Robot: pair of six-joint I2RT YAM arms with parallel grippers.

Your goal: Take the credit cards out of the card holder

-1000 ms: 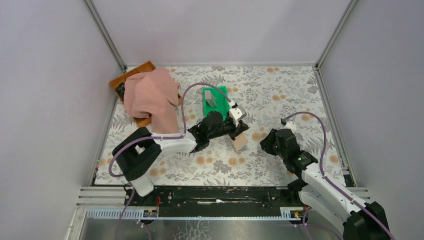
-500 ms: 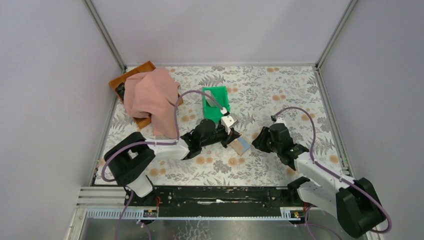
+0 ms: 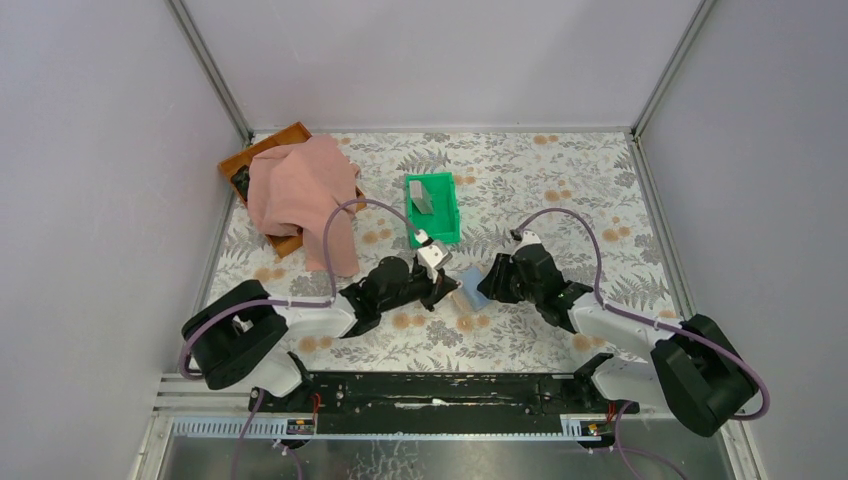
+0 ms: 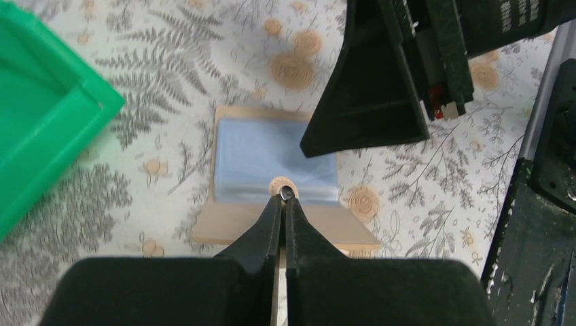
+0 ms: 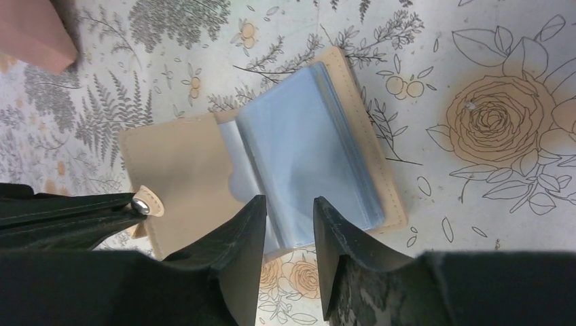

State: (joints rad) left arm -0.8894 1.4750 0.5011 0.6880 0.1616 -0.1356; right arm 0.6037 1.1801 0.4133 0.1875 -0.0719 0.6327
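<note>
The card holder [image 3: 468, 292] lies open on the flowered counter [image 3: 560, 200], pale blue sleeves up. On its left, the left tool [image 4: 284, 197] pinches its snap tab [image 4: 282, 187], fingers pressed together. On its right, the right tool [image 5: 289, 205] hangs over the sleeves, fingers slightly spread. Beyond the card holder sits a green bin [image 3: 450, 212] holding a grey card [image 3: 422, 196].

Card holder [image 4: 248, 170] lies open, flap raised; from my left wrist, pale blue sleeves [image 4: 272, 149] at 12 o'clock, tan flap [image 4: 231, 229] at 6.
</note>
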